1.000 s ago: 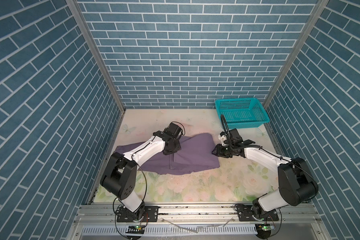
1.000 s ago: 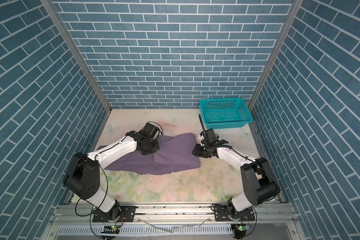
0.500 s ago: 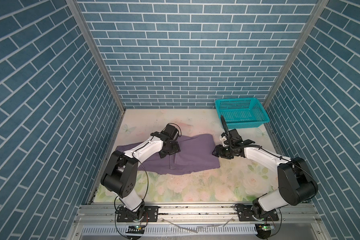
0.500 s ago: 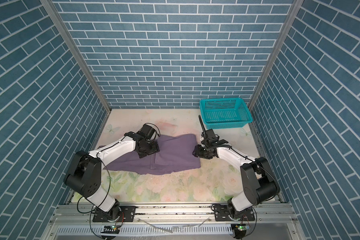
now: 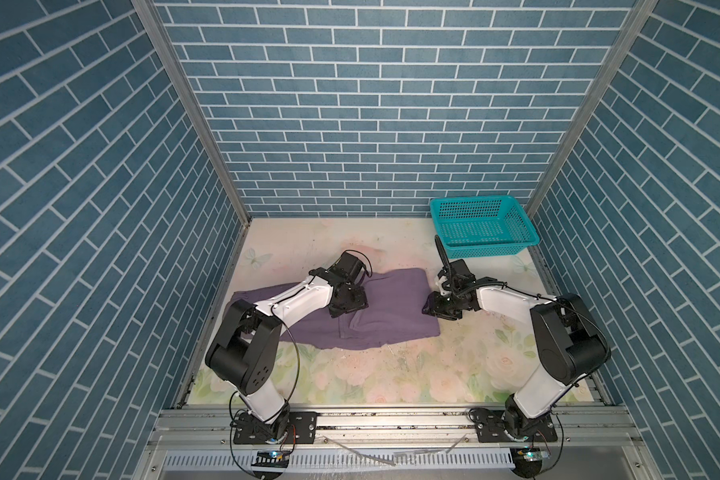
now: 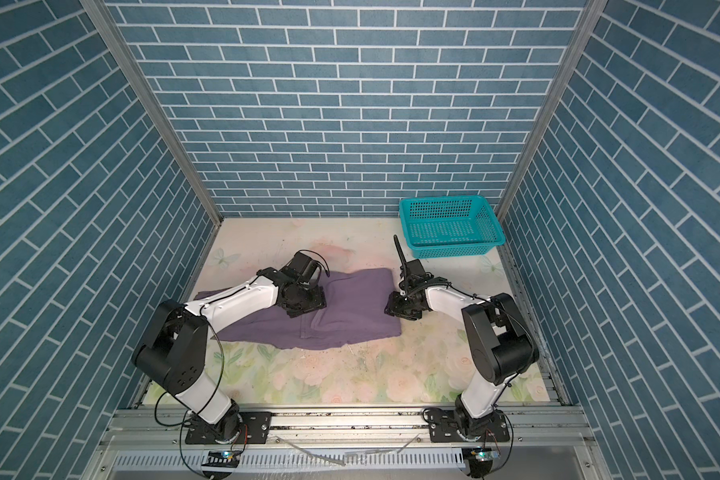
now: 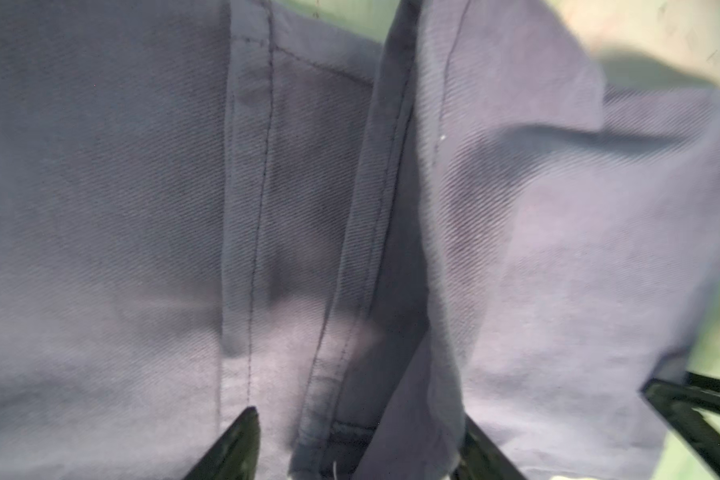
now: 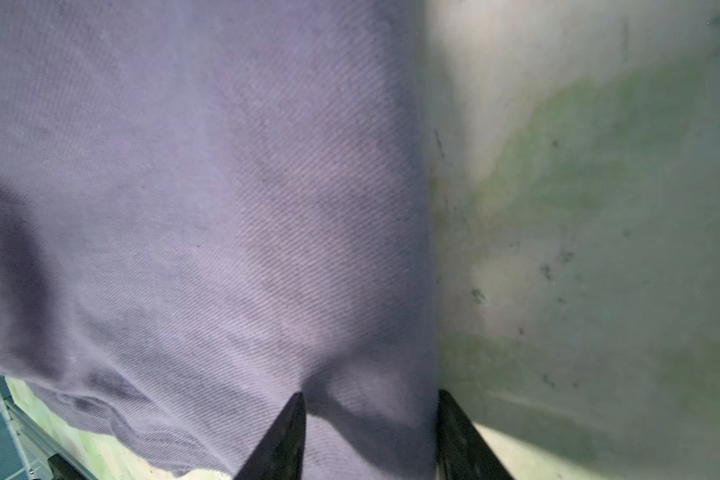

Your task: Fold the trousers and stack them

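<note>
The trousers lay spread flat on the flowered mat, directly beneath the left gripper and reaching across as far as the right gripper, which sat at their far edge. We counted one pair of trousers, mauve, with one end doubled back over the rest.

In the left wrist view the left gripper stood with its two fingers parted. A raised fold and two stitched seams ran between them, and we saw no cloth pinched there. In the right wrist view the right gripper also had its fingers apart. One tip stood over the fabric and the other over the edge where cloth met bare mat, so it held nothing.

The left arm lay across the part of the trousers behind its own gripper and hid a strip of the cloth from above in both top views. The trousers' end showed again beyond it, on the side away from the right gripper.

We counted one teal basket, perforated and with nothing in it. It stood beyond the right gripper towards the back wall, near it but not touching, and well apart from the left gripper. Blue brick walls closed the mat in on three sides. There were two arms and two grippers in all, one at either side of the folded part.
</note>
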